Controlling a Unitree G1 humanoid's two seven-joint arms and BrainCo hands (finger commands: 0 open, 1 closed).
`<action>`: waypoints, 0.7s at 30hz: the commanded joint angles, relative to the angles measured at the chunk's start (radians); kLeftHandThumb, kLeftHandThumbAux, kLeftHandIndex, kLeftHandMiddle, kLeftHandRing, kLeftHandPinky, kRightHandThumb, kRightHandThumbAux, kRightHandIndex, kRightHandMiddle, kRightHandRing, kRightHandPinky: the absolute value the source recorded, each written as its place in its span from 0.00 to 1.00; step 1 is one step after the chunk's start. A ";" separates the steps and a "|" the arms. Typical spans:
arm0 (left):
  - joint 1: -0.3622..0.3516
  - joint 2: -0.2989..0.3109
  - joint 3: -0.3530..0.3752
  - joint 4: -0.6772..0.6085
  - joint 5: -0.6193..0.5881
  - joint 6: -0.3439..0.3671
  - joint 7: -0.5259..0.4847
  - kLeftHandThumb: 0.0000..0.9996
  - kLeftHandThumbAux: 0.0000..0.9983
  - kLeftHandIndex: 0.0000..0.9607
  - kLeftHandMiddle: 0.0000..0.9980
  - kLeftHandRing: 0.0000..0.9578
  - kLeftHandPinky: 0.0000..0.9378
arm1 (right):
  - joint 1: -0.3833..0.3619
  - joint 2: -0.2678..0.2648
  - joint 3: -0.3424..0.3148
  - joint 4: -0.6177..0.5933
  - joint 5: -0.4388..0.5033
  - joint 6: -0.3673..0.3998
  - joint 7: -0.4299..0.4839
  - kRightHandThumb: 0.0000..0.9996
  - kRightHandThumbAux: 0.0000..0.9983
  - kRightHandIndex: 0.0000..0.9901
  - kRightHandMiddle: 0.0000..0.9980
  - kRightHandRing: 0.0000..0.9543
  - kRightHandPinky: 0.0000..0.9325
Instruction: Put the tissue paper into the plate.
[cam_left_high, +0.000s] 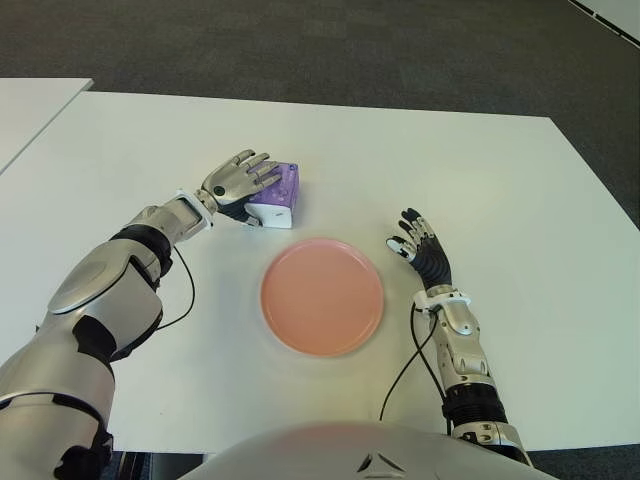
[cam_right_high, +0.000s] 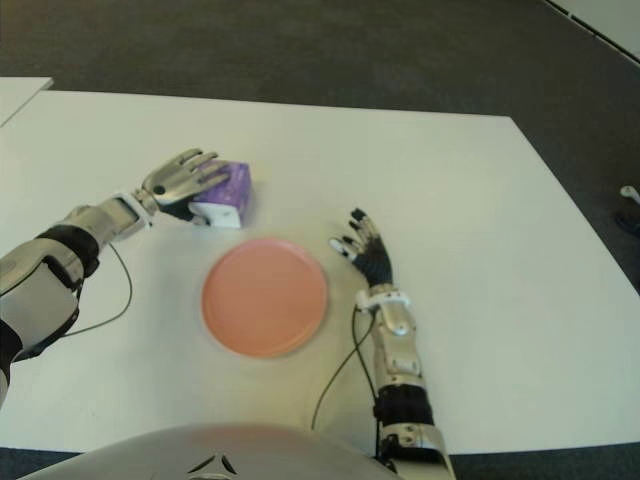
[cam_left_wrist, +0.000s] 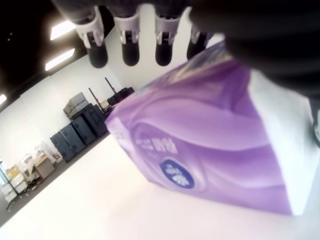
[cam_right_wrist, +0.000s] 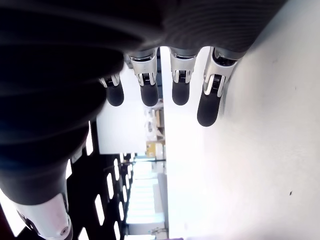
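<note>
The tissue paper (cam_left_high: 277, 195) is a small soft pack, purple on its broad faces with a paler swirl, and white on its end panel. In the left wrist view the pack (cam_left_wrist: 215, 140) carries a round dark-blue emblem and a line of print above it; the print is too blurred to read. The pack lies on the white table (cam_left_high: 500, 180), at about 11 o'clock from the plate (cam_left_high: 322, 296) and just beyond its far rim, not touching it.

The plate is round, flat and salmon pink, with a low rim, and nothing lies in it.

The left hand (cam_left_high: 238, 180) is at the pack's 9 o'clock side, its fingers (cam_left_high: 262, 170) extended and draped over the pack's top. The left wrist view shows four fingertips (cam_left_wrist: 131, 54) reaching past the pack's upper edge, straight rather than curled. The thumb shows at the pack's near left corner, but a closed grasp cannot be confirmed; whether the palm presses the pack also cannot be told.

The right hand (cam_left_high: 418, 245) shows at 3 o'clock of the plate, near its rim, with fingers loosely extended and holding nothing. The right wrist view shows four fingertips (cam_right_wrist: 150, 95) straight, close to the table surface; contact cannot be told.

The robot's torso cuts off the near table edge.
</note>
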 joint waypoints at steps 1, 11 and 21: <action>0.003 -0.008 -0.017 0.029 0.009 0.013 -0.004 0.00 0.33 0.00 0.00 0.00 0.00 | 0.069 0.004 0.011 0.055 -0.004 0.070 -0.005 0.00 0.74 0.04 0.08 0.06 0.08; 0.010 -0.010 -0.008 0.044 -0.028 -0.007 -0.059 0.01 0.33 0.00 0.00 0.00 0.00 | 0.074 0.003 0.009 0.042 0.003 0.079 -0.005 0.00 0.74 0.03 0.08 0.07 0.08; 0.017 -0.013 -0.010 0.041 -0.051 -0.025 -0.078 0.01 0.34 0.00 0.00 0.00 0.00 | 0.062 -0.011 0.003 0.093 0.000 0.018 0.022 0.00 0.73 0.04 0.08 0.06 0.08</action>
